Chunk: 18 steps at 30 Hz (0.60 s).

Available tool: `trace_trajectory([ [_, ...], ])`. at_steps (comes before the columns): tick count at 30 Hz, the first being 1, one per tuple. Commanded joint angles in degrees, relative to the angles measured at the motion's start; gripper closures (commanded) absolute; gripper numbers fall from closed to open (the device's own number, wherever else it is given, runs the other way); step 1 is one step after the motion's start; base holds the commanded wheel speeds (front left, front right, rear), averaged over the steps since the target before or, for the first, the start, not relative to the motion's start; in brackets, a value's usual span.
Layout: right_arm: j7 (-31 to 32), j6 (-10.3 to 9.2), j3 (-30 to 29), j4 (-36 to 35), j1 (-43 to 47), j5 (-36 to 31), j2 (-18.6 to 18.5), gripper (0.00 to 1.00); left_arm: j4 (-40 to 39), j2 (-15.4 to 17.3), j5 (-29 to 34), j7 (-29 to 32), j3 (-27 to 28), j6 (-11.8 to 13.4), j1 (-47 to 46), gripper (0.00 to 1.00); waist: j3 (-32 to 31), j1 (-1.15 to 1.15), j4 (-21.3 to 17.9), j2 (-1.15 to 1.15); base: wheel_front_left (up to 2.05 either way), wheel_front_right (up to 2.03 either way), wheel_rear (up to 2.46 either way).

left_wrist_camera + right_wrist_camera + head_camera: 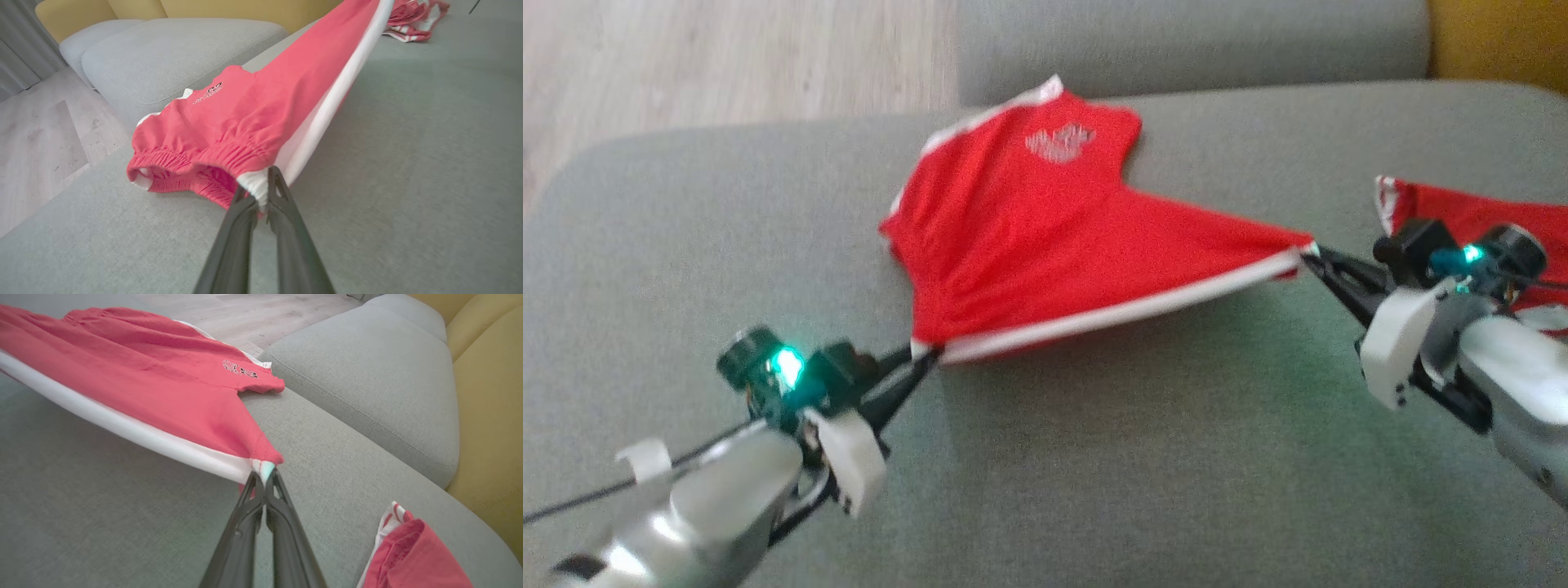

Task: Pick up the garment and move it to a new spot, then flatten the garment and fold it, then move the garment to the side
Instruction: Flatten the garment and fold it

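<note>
The garment is a pair of red shorts with a white side stripe and a small printed logo, stretched over the grey sofa cushion. My left gripper is shut on the waistband corner at the stripe's near end, seen in the left wrist view as the garment pinched in the left gripper. My right gripper is shut on the leg-hem corner at the stripe's other end; the right wrist view shows the garment held by the right gripper. The striped edge hangs taut above the cushion; the far part rests on it.
A second red and white garment lies bunched at the right, behind my right wrist, also the second garment. A neighbouring grey cushion sits beyond, yellow backrests further right, and wooden floor at the far left.
</note>
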Motion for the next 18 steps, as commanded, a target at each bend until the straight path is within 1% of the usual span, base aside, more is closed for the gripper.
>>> trace_trajectory([
  [1, 0.36, -0.05, 0.16, -2.02, 0.97, 1.57, -2.89, 1.0, -1.38, 2.89, -0.69, -0.36, 1.62, 0.11, -0.69, 1.0, -3.69, 0.01, -0.88, 0.0, 0.0, 0.0, 0.0],
  [4, 1.96, -0.05, 1.57, -6.24, 3.22, 3.49, -5.56, 1.0, -4.36, 4.73, -1.81, 0.11, 1.56, 0.46, 2.89, 1.0, -6.04, 0.01, -2.06, 0.0, 0.0, 0.0, 0.0],
  [8, 4.45, -0.05, 2.25, -11.7, 5.62, 5.44, -9.48, 1.0, -10.39, 7.46, -2.24, 1.94, 1.46, 2.15, 6.58, 1.0, -7.26, 0.01, -2.81, 0.0, 0.0, 0.0, 0.0],
  [11, 5.52, -0.05, 2.33, -15.73, 7.71, 7.24, -12.62, 1.0, -15.97, 9.03, -2.7, 3.53, 1.4, 3.98, 9.05, 1.0, -7.7, 0.01, -2.69, 0.0, 0.0, 0.0, 0.0],
  [14, 5.98, -0.05, 1.27, -18.62, 9.22, 7.96, -15.31, 1.0, -21.36, 10.43, -3.54, 4.29, 1.59, 6.42, 11.25, 1.0, -7.94, 0.01, -2.55, 0.0, 0.0, 0.0, 0.0],
  [18, 6.53, -0.05, -1.28, -20.28, 9.85, 7.38, -16.45, 1.0, -25.82, 11.51, -4.05, 4.22, 2.56, 9.46, 12.31, 1.0, -7.72, 0.01, -2.02, 0.0, 0.0, 0.0, 0.0],
])
